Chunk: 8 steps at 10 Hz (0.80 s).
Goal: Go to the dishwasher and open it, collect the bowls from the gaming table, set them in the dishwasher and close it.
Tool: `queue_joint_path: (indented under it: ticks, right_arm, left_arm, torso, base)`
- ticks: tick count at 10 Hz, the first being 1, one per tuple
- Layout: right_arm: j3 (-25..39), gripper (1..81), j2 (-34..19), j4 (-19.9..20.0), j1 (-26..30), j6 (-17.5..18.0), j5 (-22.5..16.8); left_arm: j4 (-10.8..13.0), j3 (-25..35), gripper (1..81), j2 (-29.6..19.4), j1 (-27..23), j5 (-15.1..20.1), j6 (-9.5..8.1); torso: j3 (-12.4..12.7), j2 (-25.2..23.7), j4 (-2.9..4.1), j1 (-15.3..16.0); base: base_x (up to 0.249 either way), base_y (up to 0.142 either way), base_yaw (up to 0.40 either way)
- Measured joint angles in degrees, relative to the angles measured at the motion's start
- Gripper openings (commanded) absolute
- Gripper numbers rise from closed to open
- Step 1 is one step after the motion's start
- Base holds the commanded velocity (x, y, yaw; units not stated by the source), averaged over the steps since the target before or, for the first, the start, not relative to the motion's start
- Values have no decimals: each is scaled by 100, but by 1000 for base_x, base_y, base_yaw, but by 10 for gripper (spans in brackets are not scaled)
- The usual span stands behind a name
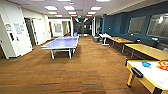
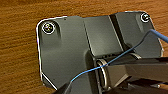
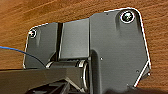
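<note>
A wide carpeted room is seen from the head view. A blue ping-pong table (image 1: pixel 62 42) stands mid-left, well away. Yellow-topped tables (image 1: pixel 147 50) are lined along the right wall, w/ a small white table (image 1: pixel 104 36) farther back.

Near right, a white-topped table w/ yellow edge and yellow legs (image 1: pixel 150 75) is cut off by the frame edge. It is judged to be the gaming table. On it, a small bright blue item (image 1: pixel 146 64) is seen, possibly one of the bowls, but the shape is too blurred to confirm. Beside it, at the far right edge, an orange-red item (image 1: pixel 163 65) lies, prob. a game box.

Task progress, as judged: no bowl is held, no dishwasher is in sight, so its state can't be told. Collection of bowls is not yet done; loading and closing are left.

In both wrist views, brown carpet (image 2: pixel 17 50) is seen behind the robot's dark plate, w/ a thin blue cable (image 2: pixel 117 56) across. Whether the pincers are open or closed can't be told. Nothing is seen in front of either wrist camera but floor, so the table and the blue item are judged well apart from both arms, ahead and to the right.
</note>
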Motion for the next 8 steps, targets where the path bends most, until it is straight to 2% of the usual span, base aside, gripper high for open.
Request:
queue_joint_path:
  ticks: [8]
  right_arm:
    - [0,811,2,0,-24,0,-5]
  left_arm:
    - [0,-1,811,-5,17,9,0]
  torso:
    - [0,0,0,-5]
  base:
    - [0,0,0]
